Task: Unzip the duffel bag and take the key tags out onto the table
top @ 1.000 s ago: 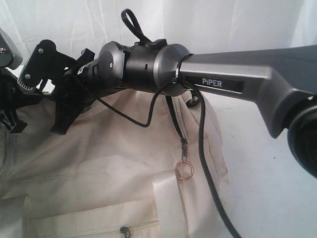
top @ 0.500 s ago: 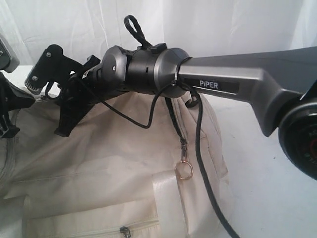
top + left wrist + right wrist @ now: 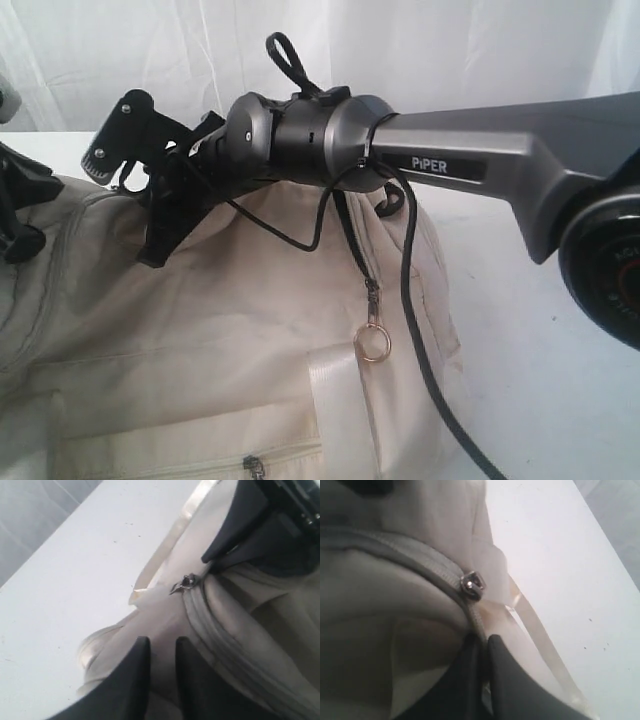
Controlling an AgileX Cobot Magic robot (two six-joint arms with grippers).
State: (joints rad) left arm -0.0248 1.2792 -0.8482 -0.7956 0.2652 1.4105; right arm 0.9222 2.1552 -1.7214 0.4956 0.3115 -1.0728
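The cream duffel bag (image 3: pixel 200 340) fills the lower left of the exterior view on the white table (image 3: pixel 540 360). My right gripper (image 3: pixel 155 250) reaches across onto the bag's top, where it is shut (image 3: pixel 482 642) on the beige zipper line just below a small metal slider (image 3: pixel 472 584). At the far left edge my left gripper (image 3: pixel 15 225) stands with its fingers close together (image 3: pixel 161 647) and nothing between them, a short way from that slider (image 3: pixel 187 581). A metal ring (image 3: pixel 372 345) hangs on a dark cord down the bag's side. The key tags are out of view.
A pale webbing strap (image 3: pixel 170 540) trails from the bag onto the table (image 3: pixel 75 580). A closed side-pocket zipper (image 3: pixel 255 465) runs along the bag's lower front. The right arm's black cable (image 3: pixel 410 330) hangs over the bag's right end. White curtain (image 3: pixel 450 40) hangs behind.
My right gripper has moved rightward along the bag's top. The left gripper has slid further toward the left edge, and the bag's top left now sits higher.
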